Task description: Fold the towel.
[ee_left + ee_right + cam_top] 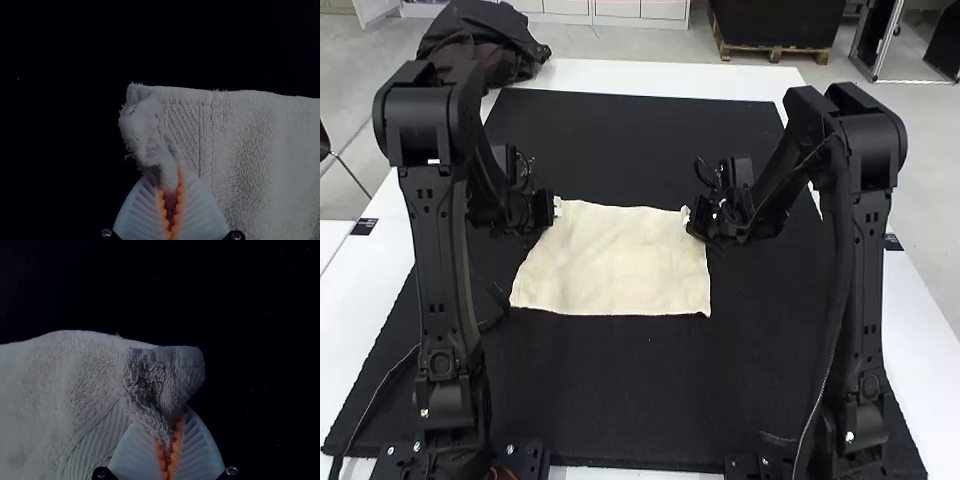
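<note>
A cream towel (615, 262) lies spread on the black mat, its far edge running between the two grippers. The left gripper (556, 207) is at its far left corner; in the left wrist view that gripper (170, 192) is shut on a bunched bit of the towel (260, 150) at the corner. At the far right corner stands the right gripper (690, 215); in the right wrist view this gripper (169, 442) is shut on the puckered corner of the towel (65, 385).
The black mat (620, 400) covers most of the white table (670, 77). A dark garment (485, 45) is heaped at the table's far left corner. Both arms flank the towel.
</note>
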